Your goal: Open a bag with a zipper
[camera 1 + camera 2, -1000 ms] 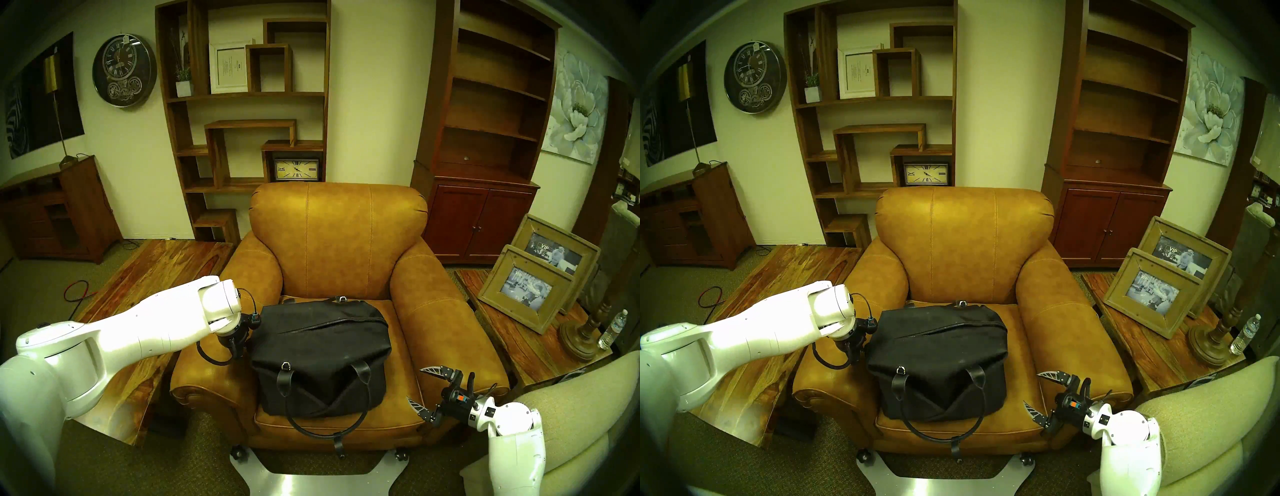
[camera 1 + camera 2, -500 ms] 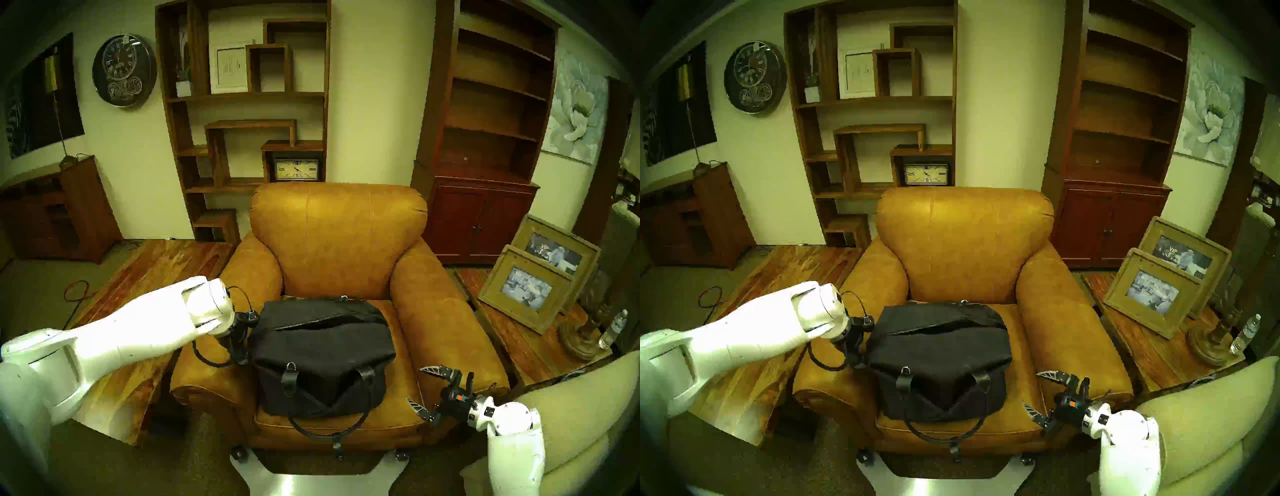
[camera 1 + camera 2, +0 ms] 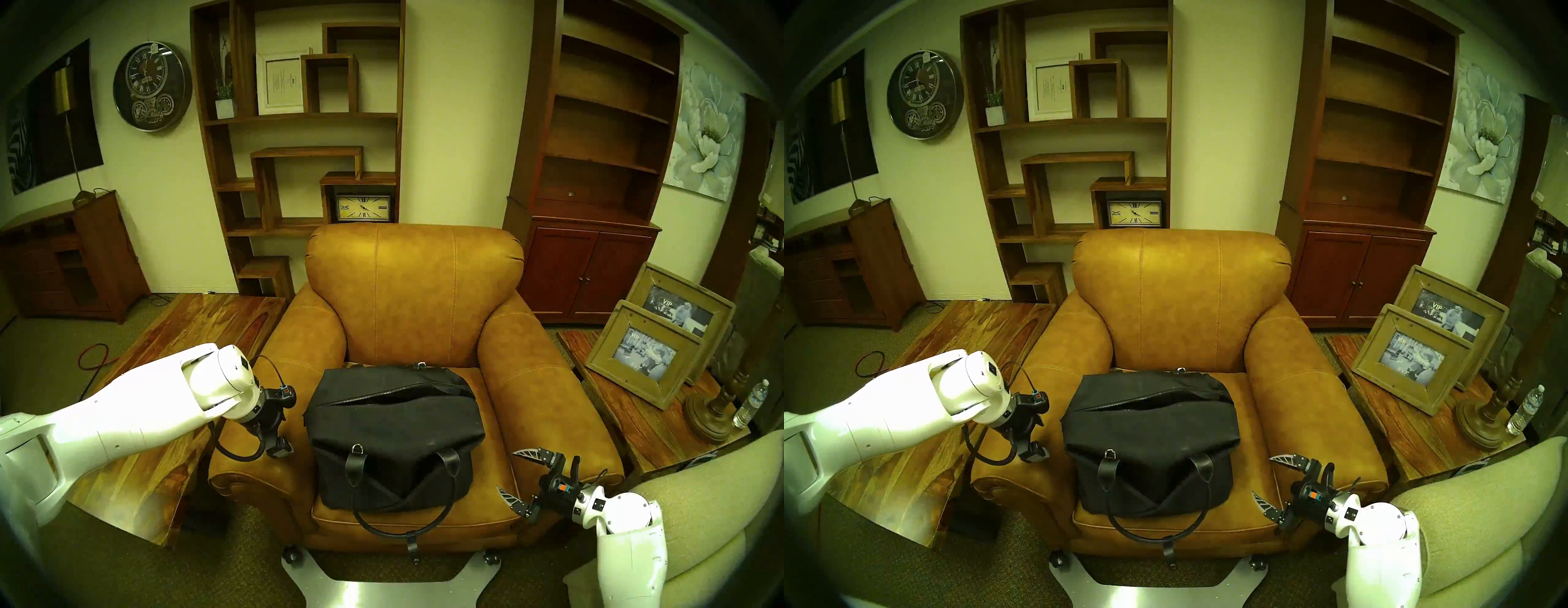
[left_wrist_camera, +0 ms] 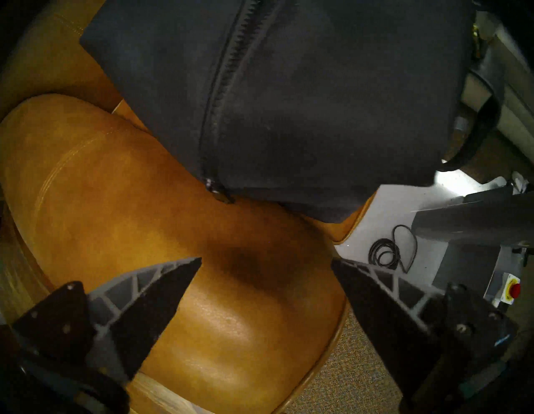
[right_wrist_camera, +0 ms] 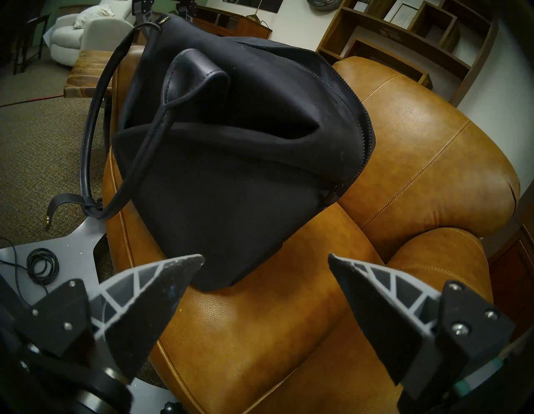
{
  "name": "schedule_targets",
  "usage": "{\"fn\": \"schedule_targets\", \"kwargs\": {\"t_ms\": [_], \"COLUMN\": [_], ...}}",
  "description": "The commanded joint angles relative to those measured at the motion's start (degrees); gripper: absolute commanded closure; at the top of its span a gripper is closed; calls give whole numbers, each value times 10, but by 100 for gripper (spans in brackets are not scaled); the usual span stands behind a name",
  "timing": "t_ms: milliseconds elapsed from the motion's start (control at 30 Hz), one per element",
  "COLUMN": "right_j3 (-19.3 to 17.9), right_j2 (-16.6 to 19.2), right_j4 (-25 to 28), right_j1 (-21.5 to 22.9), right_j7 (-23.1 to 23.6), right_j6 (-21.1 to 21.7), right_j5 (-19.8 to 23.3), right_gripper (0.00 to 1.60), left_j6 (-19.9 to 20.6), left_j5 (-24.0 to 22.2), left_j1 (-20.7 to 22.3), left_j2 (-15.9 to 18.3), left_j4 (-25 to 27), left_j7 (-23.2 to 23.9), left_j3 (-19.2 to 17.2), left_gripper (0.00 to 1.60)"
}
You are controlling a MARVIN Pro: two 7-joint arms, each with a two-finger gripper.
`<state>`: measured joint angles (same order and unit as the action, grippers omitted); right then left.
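The black canvas bag (image 3: 394, 441) sits on the seat of a tan leather armchair (image 3: 415, 297). Its zipper (image 3: 365, 396) gapes open across the top panel, and its pull (image 4: 219, 195) hangs at the bag's left end. One leather handle (image 3: 399, 530) droops over the seat front. My left gripper (image 3: 275, 429) is open and empty above the chair's left armrest, clear of the bag; in the left wrist view (image 4: 265, 260) it is a short way from the pull. My right gripper (image 3: 508, 471) is open and empty over the seat's front right, beside the bag (image 5: 231, 162).
A wooden table (image 3: 169, 382) stands left of the chair under my left arm. A side table at the right holds picture frames (image 3: 653, 352), a lamp base and a water bottle (image 3: 751, 403). A beige sofa (image 3: 700, 509) is behind my right arm.
My left gripper was at the bag's left end; it has drawn away left over the armrest and is open. The zipper went from a thin line to a wide gap. The right arm stayed still.
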<state>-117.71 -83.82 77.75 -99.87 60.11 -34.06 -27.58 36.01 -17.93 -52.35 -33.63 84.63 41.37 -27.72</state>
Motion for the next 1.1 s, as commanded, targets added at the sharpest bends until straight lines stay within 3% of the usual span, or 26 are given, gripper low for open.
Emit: {"fn": "schedule_targets", "kwargs": {"t_ms": [0, 300, 767, 1067], "right_j3": [17, 61, 59, 61], "right_j2": [-26, -57, -68, -81], "right_j4": [41, 92, 153, 188], "right_j1": [4, -6, -46, -63], "right_j7": [9, 38, 69, 88], "right_j6": [-8, -2, 30, 70], "right_j5": [27, 39, 54, 58], "right_gripper": [0, 0, 0, 0], "left_j6": [-35, -94, -222, -317], "left_j5": [-51, -125, -263, -346], "left_j1": [-45, -92, -163, -225], "left_j2": [58, 83, 133, 157], "left_j4": [40, 74, 101, 118], "left_j7": [7, 7, -6, -54], "left_j3": [-19, -31, -62, -71], "left_gripper": [0, 0, 0, 0]}}
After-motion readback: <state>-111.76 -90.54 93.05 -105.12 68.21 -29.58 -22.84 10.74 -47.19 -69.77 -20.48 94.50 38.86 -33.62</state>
